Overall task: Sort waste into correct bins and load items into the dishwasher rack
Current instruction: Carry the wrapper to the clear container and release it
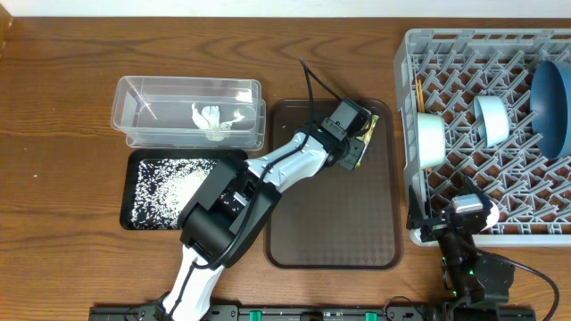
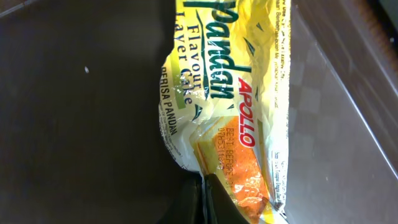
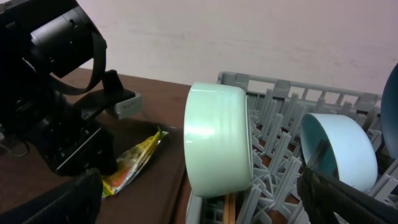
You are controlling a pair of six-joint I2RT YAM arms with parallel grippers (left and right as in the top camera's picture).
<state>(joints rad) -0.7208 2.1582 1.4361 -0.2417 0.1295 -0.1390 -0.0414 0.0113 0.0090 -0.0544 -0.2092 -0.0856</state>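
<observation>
Wood-grain desk [image 1: 53, 107], pale wall [image 3: 249, 37] behind. Glossy crinkled snack wrapper [image 2: 236, 93] is seen at the far right corner of the matte brown serving tray [image 1: 339, 223], under the left gripper [image 1: 357, 144]; that gripper is shut. Right gripper [image 1: 433, 230] is spread beside the grey lattice dishwasher rack [image 1: 535, 234].

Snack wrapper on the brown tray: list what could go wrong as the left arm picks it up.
The wrapper lies flat and crinkled on the brown tray; the left end effector sits at just one end, so it may slip free.
It lies near the tray's raised rim, which could snag the end effector.
The clear tub holds a tissue, the black tray rice; it could land in the wrong one.
</observation>
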